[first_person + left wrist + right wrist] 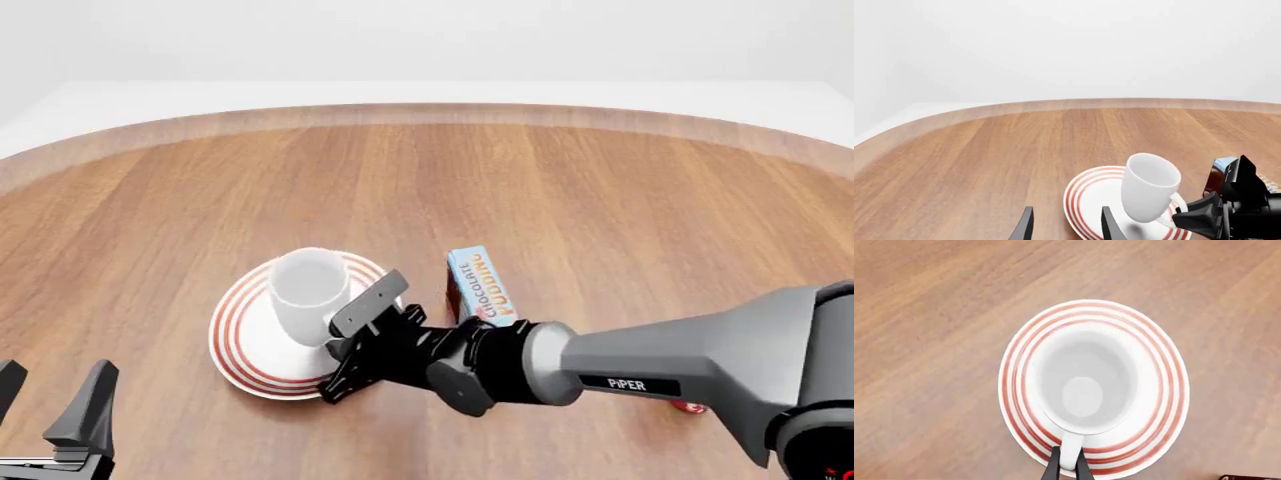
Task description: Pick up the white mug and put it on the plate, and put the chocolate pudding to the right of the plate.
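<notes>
The right arm [694, 365] reaches in from 4 o'clock in the front view, stretched low and nearly level across the table [601, 190], its wrist turned toward the plate [238, 345]. The right gripper [350, 345] sits at the plate's 4 o'clock edge; in the right wrist view its fingers [1054, 467] are closed on the mug's handle [1069, 452].

The mug [307, 295] stands upright, mouth up, on the plate, a little toward the plate's far side, with its handle pointing to the right gripper.

The pudding [478, 285] stands on edge on the table at 3 o'clock of the plate, just beside it and just behind the right arm's wrist. Whether it touches the arm cannot be told.

The left gripper [54, 415] hangs at the front view's 7 o'clock corner, well apart from the plate, fingers [1026, 227] spread with nothing between them, pointing forward over bare wood.
</notes>
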